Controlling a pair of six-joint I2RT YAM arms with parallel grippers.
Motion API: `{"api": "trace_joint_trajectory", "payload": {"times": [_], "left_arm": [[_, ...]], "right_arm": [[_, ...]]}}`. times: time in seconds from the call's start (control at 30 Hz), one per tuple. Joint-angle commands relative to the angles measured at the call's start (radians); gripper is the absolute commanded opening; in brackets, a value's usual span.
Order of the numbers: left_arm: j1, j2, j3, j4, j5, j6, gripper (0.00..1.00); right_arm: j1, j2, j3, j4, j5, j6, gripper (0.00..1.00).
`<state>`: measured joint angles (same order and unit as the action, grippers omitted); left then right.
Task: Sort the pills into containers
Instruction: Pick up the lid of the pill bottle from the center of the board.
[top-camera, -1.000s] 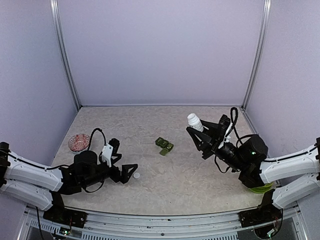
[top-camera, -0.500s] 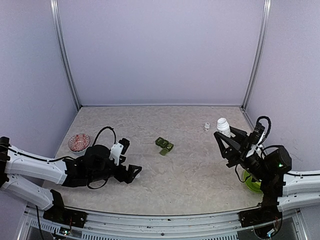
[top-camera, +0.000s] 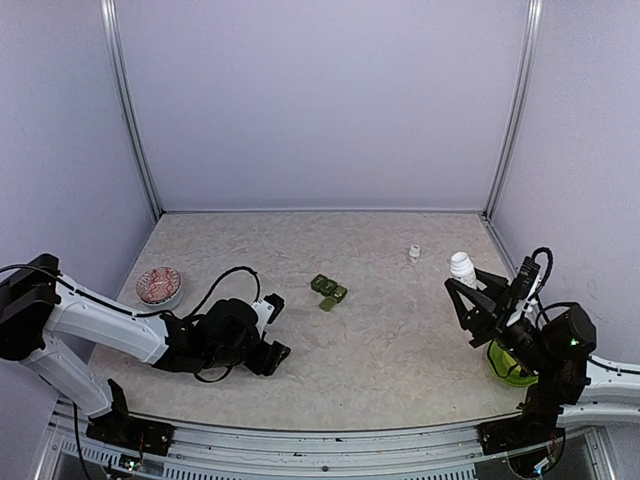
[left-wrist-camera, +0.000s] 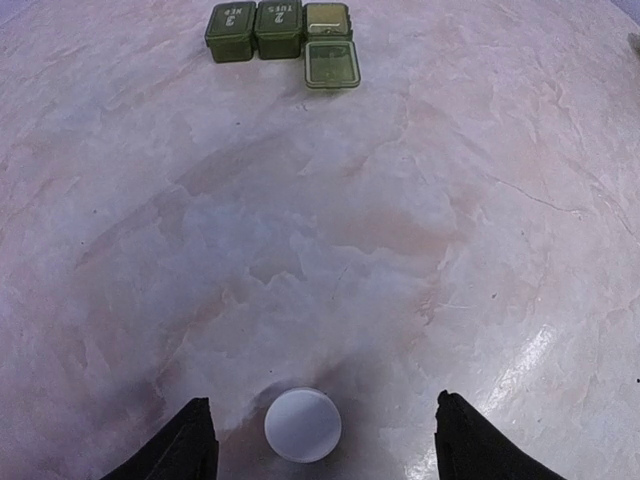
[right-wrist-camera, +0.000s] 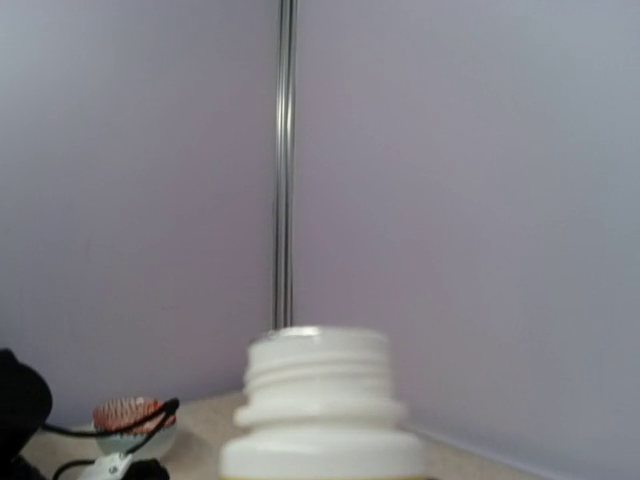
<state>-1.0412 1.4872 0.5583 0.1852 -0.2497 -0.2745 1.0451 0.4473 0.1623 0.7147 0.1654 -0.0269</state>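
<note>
Judged at the bottle-handling step, no sorting yet evident. Found right jaws clamped on a white plastic bottle, uncapped, ridged thread bare, at the right side of the tabletop beside a green bowl. Found left jaws spread wide, straddling a flat round white cap on the marbled surface. Next, probably: close left jaws on the white cap and pick it up.
</note>
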Motion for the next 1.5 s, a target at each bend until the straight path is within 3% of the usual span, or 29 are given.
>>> {"api": "trace_joint_trajectory", "payload": {"times": [0.0, 0.43, 0.83, 1.13, 1.27, 1.47], "left_arm": [[0.005, 0.029, 0.018, 0.0, 0.008, -0.016, 0.67], [0.026, 0.106, 0.007, 0.06, 0.051, -0.034, 0.53], [0.044, 0.141, -0.008, 0.106, 0.087, -0.048, 0.32], [0.044, 0.143, -0.011, 0.091, 0.084, -0.058, 0.34], [0.041, 0.137, -0.011, 0.088, 0.078, -0.059, 0.52], [0.037, 0.125, -0.011, 0.084, 0.068, -0.06, 0.47]], "right_arm": [[0.007, -0.039, -0.008, -0.056, 0.01, 0.024, 0.11], [0.008, -0.022, -0.01, -0.051, 0.007, 0.03, 0.11], [0.007, -0.015, -0.019, -0.048, 0.007, 0.037, 0.11], [0.008, -0.022, -0.03, -0.042, 0.012, 0.038, 0.11], [0.007, -0.02, -0.034, -0.039, 0.016, 0.039, 0.11], [0.008, -0.02, -0.036, -0.037, 0.019, 0.039, 0.11]]}}
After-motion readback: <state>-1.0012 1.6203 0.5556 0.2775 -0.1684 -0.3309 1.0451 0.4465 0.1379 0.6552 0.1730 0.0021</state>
